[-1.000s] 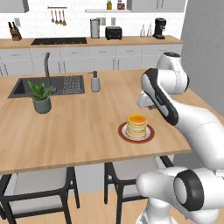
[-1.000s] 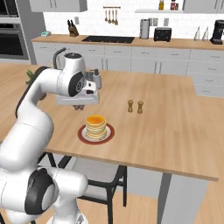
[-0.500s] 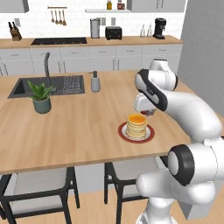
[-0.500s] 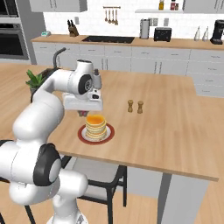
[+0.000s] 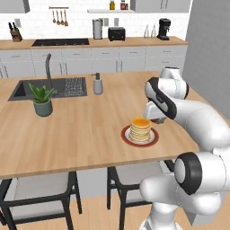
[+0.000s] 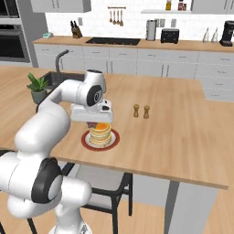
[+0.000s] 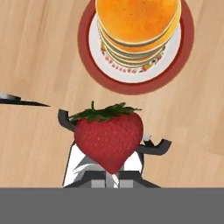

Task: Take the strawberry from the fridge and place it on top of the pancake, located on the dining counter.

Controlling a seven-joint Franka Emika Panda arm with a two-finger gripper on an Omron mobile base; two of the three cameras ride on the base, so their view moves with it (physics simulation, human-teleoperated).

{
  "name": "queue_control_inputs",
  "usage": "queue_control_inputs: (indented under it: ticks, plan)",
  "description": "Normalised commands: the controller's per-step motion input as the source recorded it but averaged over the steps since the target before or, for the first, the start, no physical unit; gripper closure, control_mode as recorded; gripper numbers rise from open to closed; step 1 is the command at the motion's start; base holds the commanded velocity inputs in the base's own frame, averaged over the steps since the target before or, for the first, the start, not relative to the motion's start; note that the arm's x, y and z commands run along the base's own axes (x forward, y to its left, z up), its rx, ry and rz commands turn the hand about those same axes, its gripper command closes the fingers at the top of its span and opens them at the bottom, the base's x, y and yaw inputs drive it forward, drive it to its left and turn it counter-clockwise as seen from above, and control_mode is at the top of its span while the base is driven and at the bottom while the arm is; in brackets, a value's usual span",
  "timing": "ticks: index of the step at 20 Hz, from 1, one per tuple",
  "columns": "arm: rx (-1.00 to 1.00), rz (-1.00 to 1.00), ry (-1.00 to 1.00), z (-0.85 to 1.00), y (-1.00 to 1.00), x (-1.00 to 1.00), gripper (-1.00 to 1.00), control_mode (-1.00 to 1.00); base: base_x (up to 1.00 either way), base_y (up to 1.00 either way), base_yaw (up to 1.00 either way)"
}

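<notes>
The strawberry, bright red with a green leafy cap, sits between the two dark fingertips of my gripper, which is shut on it. The pancake, a golden-tan stack on a small red plate, lies just ahead of the berry in the hand view. In the left base view my gripper hangs low beside the pancake, just to its right. In the right base view my gripper is at the stack's far left edge. The plate rests on the dining counter. The fridge's doors are out of view.
A potted plant, a dark sink with its tap and a soap dispenser stand on the counter's far left. Salt and pepper shakers stand right of the plate. Chairs are tucked under the near edge.
The arm has swung the gripper, still holding the strawberry, lower and closer to the pancake stack. Nothing on the counter has moved.
</notes>
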Motion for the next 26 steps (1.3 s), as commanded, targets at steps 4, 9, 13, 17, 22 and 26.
queue_control_inputs:
  ticks: [4, 9, 13, 17, 22, 26]
  plan:
    - [-0.01, 0.04, 0.04, 0.0, 0.02, 0.44, 1.0, -1.0, 0.0, 0.0, 0.0]
    - [0.0, 0.05, 0.02, 0.0, 0.04, 0.63, 1.0, -1.0, 0.0, 0.0, 0.0]
    - [0.0, 0.02, 0.06, -0.13, 0.01, 0.48, 1.0, -1.0, 0.0, 0.0, 0.0]
    - [0.0, 0.0, 0.06, -0.35, 0.0, 0.33, 1.0, -1.0, 0.0, 0.0, 0.0]
    - [0.0, 0.0, 0.02, -0.28, 0.0, 0.33, 1.0, -1.0, 0.0, 0.0, 0.0]
    - [0.0, 0.01, 0.01, -0.23, 0.0, 0.41, 1.0, -1.0, 0.0, 0.0, 0.0]
